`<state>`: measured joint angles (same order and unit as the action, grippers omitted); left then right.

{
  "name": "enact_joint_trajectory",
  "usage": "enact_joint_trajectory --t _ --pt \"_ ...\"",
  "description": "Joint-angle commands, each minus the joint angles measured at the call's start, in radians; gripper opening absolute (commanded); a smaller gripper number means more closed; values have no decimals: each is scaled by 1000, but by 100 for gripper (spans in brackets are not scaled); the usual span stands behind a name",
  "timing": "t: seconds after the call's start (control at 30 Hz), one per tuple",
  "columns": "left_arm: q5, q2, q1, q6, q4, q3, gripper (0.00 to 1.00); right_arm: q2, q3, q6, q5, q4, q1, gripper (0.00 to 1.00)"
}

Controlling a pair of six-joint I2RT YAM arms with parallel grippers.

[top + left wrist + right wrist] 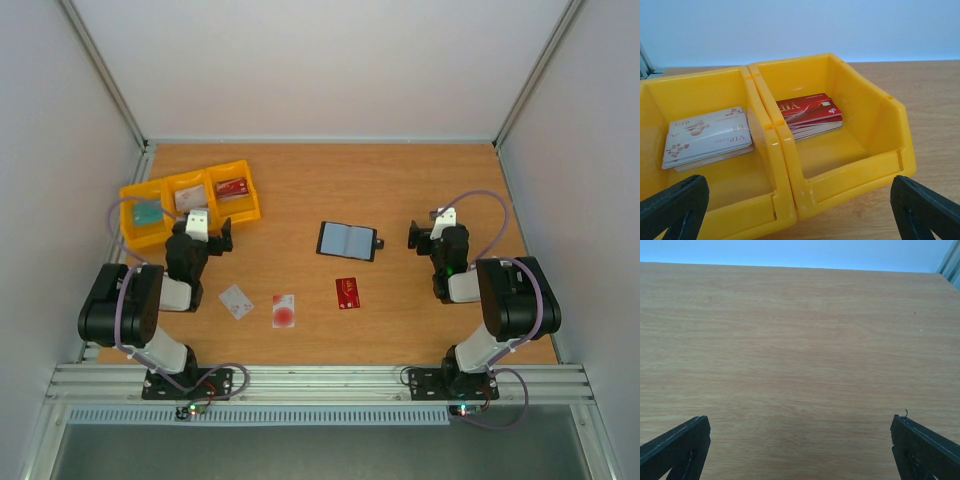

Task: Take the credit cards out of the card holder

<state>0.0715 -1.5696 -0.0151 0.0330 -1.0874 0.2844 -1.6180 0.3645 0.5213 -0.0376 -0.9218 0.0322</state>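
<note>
3 credit cards [284, 310] lie, apparently face up, near the open card holder [347, 240].

table [800, 340]: matt wood grain | bins [850, 186]: glossy yellow plastic | card holder [347, 240]: matt

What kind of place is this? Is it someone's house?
Probably not a house: it looks like a robot test bench. Two black robot arms are bolted to a silver metal rail, plain white walls box in the wooden table with its yellow plastic bins.
</note>
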Motion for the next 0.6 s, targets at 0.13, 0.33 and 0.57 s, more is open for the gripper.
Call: enact_joint_trajectory --t 0.13,0.33,0.57 --pt "-29 6 3 -4 28 38 99 21 33 -45 -80 30 -8 99" --pt "-17 8 3 -1 60 53 99 21 34 -45 -80 30 -8 98" --pt "-4 9 3 4 80 63 99 21 36 -45 -80 33 -8 98"
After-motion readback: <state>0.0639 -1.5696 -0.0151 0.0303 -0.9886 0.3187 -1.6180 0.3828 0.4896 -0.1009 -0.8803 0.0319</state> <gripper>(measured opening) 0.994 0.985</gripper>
